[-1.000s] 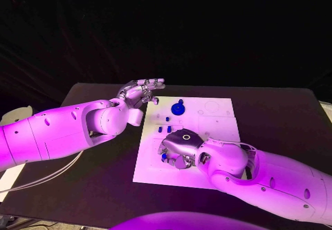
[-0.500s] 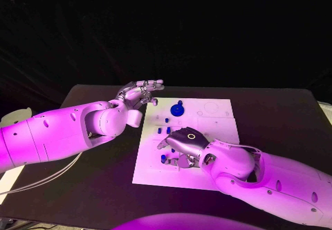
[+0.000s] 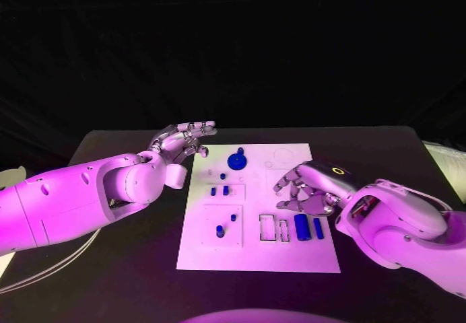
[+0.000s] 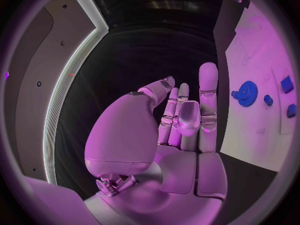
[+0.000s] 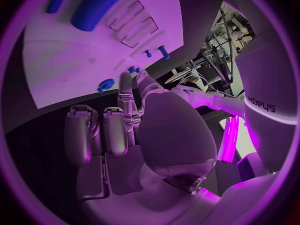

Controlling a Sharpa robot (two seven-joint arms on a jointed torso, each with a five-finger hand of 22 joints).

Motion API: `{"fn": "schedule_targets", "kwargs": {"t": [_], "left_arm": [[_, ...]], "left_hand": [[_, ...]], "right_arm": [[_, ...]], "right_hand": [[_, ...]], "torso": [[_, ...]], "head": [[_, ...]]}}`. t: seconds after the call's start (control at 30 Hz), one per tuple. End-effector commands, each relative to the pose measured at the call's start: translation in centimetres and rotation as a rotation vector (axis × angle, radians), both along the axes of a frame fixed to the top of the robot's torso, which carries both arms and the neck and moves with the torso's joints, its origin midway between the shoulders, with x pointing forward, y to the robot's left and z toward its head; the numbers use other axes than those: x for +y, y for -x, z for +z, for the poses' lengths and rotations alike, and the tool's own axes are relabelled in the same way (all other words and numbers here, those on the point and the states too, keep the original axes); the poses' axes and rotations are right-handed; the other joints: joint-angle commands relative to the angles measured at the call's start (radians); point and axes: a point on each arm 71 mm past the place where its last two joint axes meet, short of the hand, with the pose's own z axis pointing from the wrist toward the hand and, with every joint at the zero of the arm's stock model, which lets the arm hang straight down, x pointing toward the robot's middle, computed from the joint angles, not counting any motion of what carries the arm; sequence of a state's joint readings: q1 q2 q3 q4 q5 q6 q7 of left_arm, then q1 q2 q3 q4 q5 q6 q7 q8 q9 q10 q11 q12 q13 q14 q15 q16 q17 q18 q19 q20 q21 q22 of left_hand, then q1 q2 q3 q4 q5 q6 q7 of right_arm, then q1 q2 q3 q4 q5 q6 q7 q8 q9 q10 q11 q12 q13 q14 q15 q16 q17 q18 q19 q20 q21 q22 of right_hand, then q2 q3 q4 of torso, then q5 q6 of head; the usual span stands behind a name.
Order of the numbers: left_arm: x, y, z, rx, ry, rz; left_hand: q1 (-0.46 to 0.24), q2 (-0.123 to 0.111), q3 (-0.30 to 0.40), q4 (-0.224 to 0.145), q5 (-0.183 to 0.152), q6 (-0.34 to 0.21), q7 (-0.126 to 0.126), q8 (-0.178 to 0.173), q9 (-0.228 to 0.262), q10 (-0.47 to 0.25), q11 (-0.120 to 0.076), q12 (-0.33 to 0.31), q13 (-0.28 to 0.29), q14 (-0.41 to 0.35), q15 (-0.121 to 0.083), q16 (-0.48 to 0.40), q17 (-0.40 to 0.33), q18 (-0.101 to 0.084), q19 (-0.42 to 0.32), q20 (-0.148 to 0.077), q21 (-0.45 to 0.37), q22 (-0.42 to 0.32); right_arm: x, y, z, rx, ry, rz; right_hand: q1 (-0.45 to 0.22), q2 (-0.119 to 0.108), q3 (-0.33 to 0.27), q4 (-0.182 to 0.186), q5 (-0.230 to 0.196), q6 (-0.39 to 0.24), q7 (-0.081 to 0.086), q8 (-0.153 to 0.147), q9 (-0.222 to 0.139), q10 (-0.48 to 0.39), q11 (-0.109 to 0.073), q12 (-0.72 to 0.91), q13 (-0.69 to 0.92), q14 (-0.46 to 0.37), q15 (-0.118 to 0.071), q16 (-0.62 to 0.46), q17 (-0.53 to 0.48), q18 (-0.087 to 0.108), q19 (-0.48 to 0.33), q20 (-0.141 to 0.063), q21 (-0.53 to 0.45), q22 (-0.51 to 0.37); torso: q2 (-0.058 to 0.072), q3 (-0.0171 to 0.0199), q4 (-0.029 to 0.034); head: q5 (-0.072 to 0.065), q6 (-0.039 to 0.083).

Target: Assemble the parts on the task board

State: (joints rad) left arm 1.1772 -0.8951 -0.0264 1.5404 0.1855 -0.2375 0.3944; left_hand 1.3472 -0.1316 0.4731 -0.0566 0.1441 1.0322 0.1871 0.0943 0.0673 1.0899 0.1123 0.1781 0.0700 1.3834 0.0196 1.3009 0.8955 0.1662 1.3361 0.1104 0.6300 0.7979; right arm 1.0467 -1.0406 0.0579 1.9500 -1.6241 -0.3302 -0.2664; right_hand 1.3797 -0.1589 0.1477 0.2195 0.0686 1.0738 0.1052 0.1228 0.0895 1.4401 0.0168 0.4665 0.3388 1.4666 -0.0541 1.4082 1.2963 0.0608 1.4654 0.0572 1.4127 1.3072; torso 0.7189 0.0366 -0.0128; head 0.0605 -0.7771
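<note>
Right robot hand [image 3: 303,189] empty, fingers half-curled, frame centre-right above blue rod [image 3: 302,227]; rod likely light, rigid, slick: pinch mid-length. Left robot hand [image 3: 182,141] open, empty

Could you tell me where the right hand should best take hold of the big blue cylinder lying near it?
Probably across the middle of the cylinder, from above: it lies flat on the board, long sides exposed. The right hand hovers just beyond it.

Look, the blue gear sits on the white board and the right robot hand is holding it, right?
Not quite. The blue gear does sit on the white board, but the right robot hand holds nothing; its fingers are half-curled above the board, apart from the gear, as the head view shows.
</note>
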Motion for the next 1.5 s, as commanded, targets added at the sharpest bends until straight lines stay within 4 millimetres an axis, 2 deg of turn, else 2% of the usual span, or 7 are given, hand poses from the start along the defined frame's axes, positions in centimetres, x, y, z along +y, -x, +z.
{"fn": "schedule_targets", "kwargs": {"t": [0.03,0.07,0.1,0.17,0.43,0.63,1.5], "left_arm": [[-0.3,0.1,0.2,-0.01,0.01,-0.02],[-0.3,0.1,0.2,-0.01,0.01,-0.02],[-0.3,0.1,0.2,-0.01,0.01,-0.02],[-0.2,0.1,0.2,-0.01,0.01,-0.019],[-0.2,0.1,0.1,-0.01,0.009,-0.018],[-0.1,0.1,0.1,-0.009,0.008,-0.016],[0.0,0.2,0.1,-0.008,0.007,-0.016]], "left_hand": [[-0.001,0.0,-0.001,-0.007,-0.002,-0.005,0.0,-0.006,0.0,-0.006,0.001,0.007,-0.002,-0.009,-0.001,-0.003,-0.001,0.01,-0.007,0.0,-0.004,0.0],[-0.001,0.0,-0.001,-0.007,-0.002,-0.005,0.0,-0.006,0.0,-0.006,0.001,0.007,-0.002,-0.009,-0.001,-0.003,-0.001,0.01,-0.007,0.0,-0.004,0.0],[-0.001,0.0,-0.001,-0.007,-0.002,-0.005,0.0,-0.006,0.0,-0.006,0.001,0.007,-0.002,-0.009,-0.001,-0.003,-0.001,0.01,-0.007,0.0,-0.004,0.0],[-0.001,0.001,-0.001,-0.007,-0.002,-0.005,0.0,-0.005,0.0,-0.006,0.001,0.007,-0.002,-0.009,-0.001,-0.003,-0.001,0.01,-0.008,0.001,-0.005,-0.001],[-0.001,0.001,-0.001,-0.007,-0.002,-0.005,0.0,-0.005,0.0,-0.006,0.001,0.007,-0.002,-0.009,-0.001,-0.003,-0.001,0.01,-0.008,0.001,-0.005,-0.001],[-0.001,0.001,-0.001,-0.007,-0.002,-0.005,0.0,-0.005,0.0,-0.006,0.001,0.007,-0.002,-0.009,-0.001,-0.003,-0.001,0.01,-0.008,0.001,-0.005,-0.001],[-0.003,0.002,-0.002,-0.006,-0.002,-0.004,-0.001,-0.004,0.0,-0.007,0.0,0.009,-0.001,-0.009,0.0,-0.002,-0.001,0.01,-0.008,0.001,-0.005,0.0]], "right_arm": [[-2.3,0.3,-0.7,0.174,-0.031,-0.191],[-2.9,0.6,-0.9,0.195,-0.018,-0.216],[-3.4,0.8,-1.1,0.212,-0.006,-0.239],[-4.2,1.3,-1.5,0.243,0.014,-0.279],[-5.0,2.0,-3.1,0.287,0.075,-0.341],[-4.8,2.0,-4.1,0.297,0.123,-0.333],[-2.2,1.5,-7.3,0.339,0.205,-0.271]], "right_hand": [[-0.05,0.0,-0.042,0.03,0.04,0.006,-0.011,0.016,0.008,0.04,-0.008,0.348,0.381,0.071,-0.008,0.039,0.063,-0.015,0.022,-0.015,0.029,0.07],[-0.068,-0.004,-0.067,0.044,0.09,0.005,-0.013,0.023,0.013,0.038,-0.012,0.459,0.504,0.076,-0.015,0.057,0.09,-0.02,0.029,-0.013,0.041,0.087],[-0.074,0.0,-0.096,0.054,0.108,0.0,-0.017,0.032,0.02,0.02,-0.001,0.549,0.611,0.078,-0.015,0.074,0.116,-0.023,0.035,-0.016,0.053,0.103],[-0.082,0.024,-0.117,0.064,0.124,-0.003,-0.014,0.043,0.029,0.018,-0.005,0.661,0.741,0.084,-0.007,0.096,0.154,-0.027,0.044,-0.017,0.069,0.126],[-0.11,0.072,-0.199,0.069,0.194,-0.024,-0.009,0.074,0.057,0.013,-0.003,0.806,0.929,0.087,-0.003,0.116,0.186,-0.031,0.049,-0.009,0.082,0.145],[-0.122,0.09,-0.229,0.07,0.2,-0.027,-0.01,0.087,0.07,0.033,-0.003,0.872,1.005,0.09,-0.002,0.124,0.202,-0.032,0.05,-0.008,0.084,0.149],[-0.103,0.111,-0.246,0.063,0.216,-0.016,-0.015,0.107,0.087,0.032,-0.007,0.879,1.024,0.092,-0.004,0.13,0.213,-0.033,0.051,-0.009,0.087,0.153]], "torso": [[-0.002,-0.0014,-0.0098],[-0.002,-0.0014,-0.0108],[-0.002,-0.0017,-0.0115],[-0.004,-0.002,-0.0149],[-0.006,-0.0052,-0.0184],[-0.006,-0.0051,-0.0171],[-0.006,-0.0056,-0.0187]], "head": [[-0.01,0.007],[-0.012,0.008],[-0.014,0.008],[-0.019,0.009],[-0.027,0.01],[-0.027,0.007],[-0.019,-0.002]]}}
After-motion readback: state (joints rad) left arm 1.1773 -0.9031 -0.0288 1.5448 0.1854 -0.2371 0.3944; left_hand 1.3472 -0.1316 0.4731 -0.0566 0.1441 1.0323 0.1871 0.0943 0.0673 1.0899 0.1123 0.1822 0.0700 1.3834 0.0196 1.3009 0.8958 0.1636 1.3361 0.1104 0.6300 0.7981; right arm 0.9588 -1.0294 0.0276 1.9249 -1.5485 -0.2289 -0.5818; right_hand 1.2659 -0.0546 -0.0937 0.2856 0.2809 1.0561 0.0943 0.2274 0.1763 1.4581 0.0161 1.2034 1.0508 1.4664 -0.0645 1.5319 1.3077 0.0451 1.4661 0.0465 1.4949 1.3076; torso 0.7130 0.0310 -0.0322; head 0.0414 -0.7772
